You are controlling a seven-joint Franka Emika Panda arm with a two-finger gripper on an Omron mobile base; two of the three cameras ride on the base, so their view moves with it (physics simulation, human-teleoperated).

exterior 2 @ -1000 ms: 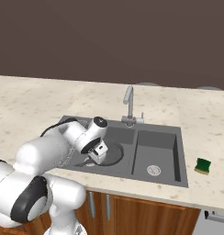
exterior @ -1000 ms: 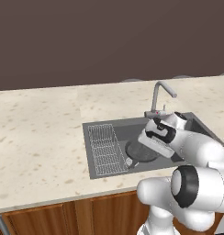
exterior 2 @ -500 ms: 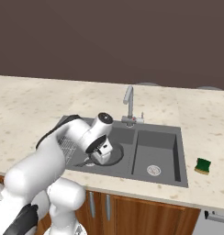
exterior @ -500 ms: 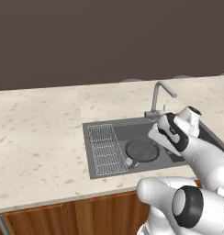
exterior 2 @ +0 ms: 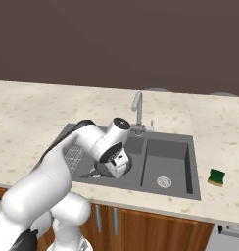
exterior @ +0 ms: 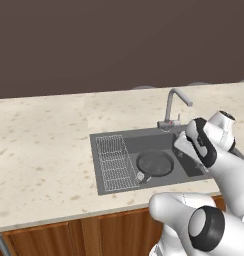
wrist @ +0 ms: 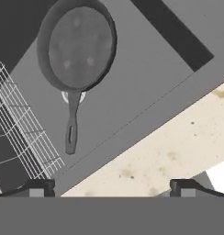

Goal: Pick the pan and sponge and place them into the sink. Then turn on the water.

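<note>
Counter [exterior: 44,145]: one, speckled beige, across the middle of both base views.
Sink [exterior: 119,192]: one, two basins, centre of the left base view; one wire rack [exterior: 114,162] in the left part of its left basin.
Faucet [exterior: 174,105]: one, curved, behind the sink, upper centre-right of the left base view.
Pan [wrist: 77,46]: one, flat on the basin floor, upper left of the hand view; its handle [wrist: 71,126] points down the frame over the round drain, just beside the rack.
Sponge [exterior 2: 217,177]: one, on the counter at the right of the right base view, just beside the sink's edge.
Claw [wrist: 111,186]: jaws spread wide, nothing between them, touching nothing; it hangs over the sink's front rim.
</note>
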